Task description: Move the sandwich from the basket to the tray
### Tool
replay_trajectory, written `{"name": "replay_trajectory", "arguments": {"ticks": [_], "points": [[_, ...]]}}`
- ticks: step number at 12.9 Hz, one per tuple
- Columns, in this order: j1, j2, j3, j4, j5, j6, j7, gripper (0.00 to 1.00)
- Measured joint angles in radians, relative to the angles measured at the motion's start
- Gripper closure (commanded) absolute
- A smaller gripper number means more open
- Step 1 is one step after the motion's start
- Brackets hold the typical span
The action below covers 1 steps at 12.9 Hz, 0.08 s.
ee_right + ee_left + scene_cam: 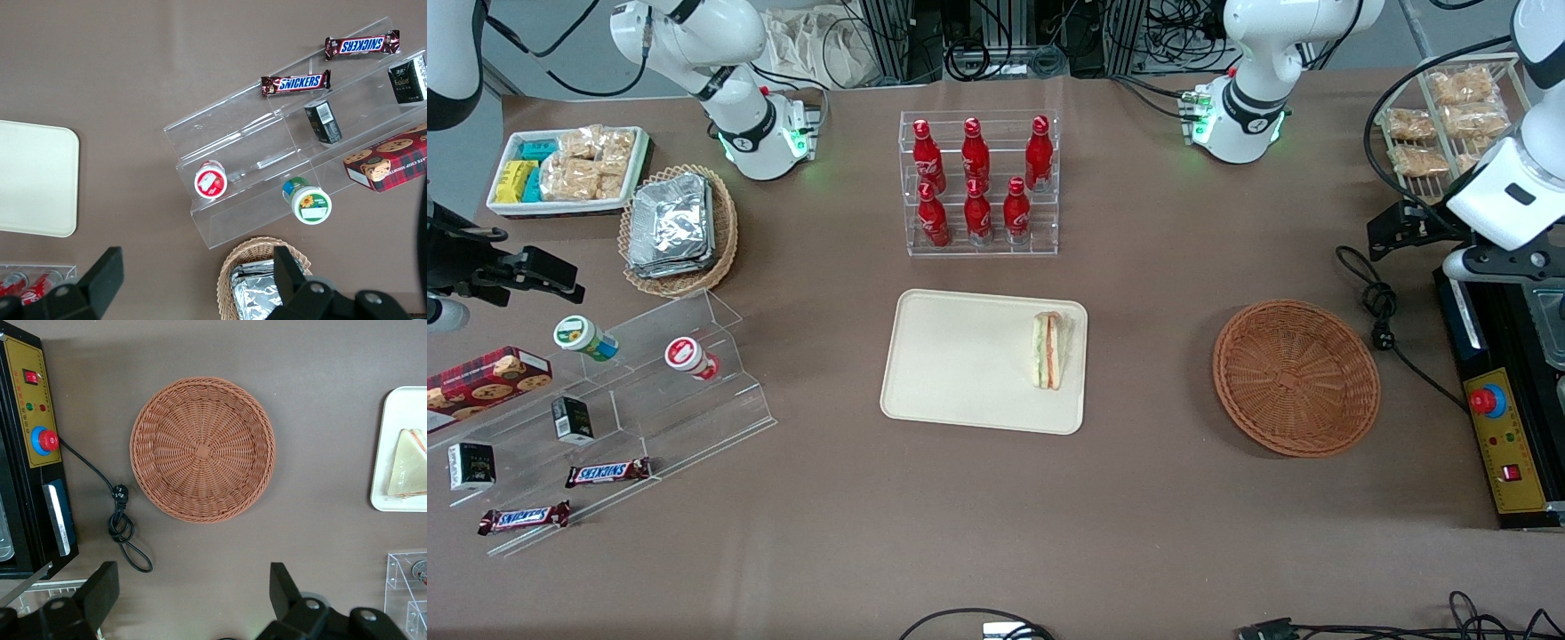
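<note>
Tool: the tool (pixel 193 603) hangs high over bare table (pixel 320 540), fingers (pixel 100 590) spread wide, holding nothing, pointing straight down.
Basket: the basket (pixel 202 449) lies below the tool, nothing in it.
Sandwich: the sandwich (pixel 1049 349) lies well off from the tool, on the tray's (pixel 960 364) edge nearest the basket.
</note>
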Motion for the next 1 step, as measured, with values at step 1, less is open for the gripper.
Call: {"name": "replay_trajectory", "arguments": {"ticks": [1], "points": [[0.0,0.0,0.0,0.0,0.0,0.0,0.0,0.0]]}}
